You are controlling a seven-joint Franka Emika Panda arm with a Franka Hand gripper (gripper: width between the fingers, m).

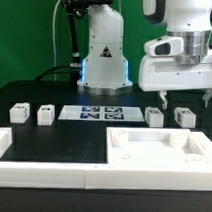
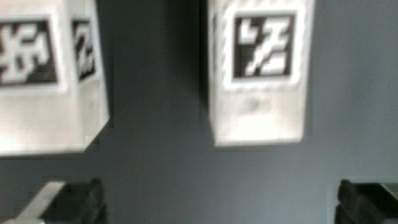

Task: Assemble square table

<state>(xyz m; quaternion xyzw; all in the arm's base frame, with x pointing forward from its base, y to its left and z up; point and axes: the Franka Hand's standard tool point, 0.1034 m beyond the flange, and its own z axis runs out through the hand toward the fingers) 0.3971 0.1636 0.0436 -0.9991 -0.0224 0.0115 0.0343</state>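
The arm (image 1: 178,17) is reaching straight down over the black desk (image 1: 63,137) at the exterior view's right. The square panel (image 1: 157,151) is lying flat in front. The hand (image 1: 186,98) is hovering open and empty above two block legs (image 1: 184,116).

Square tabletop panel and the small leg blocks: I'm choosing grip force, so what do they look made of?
Tabletop panel: probably rigid plastic, matte white; uniform colour, moulded raised rim, no grain. Leg blocks: likely the same matte white plastic; the wrist view shows smooth faces with soft edges. Their black-and-white tag looks like a printed sticker, though blur leaves that open.
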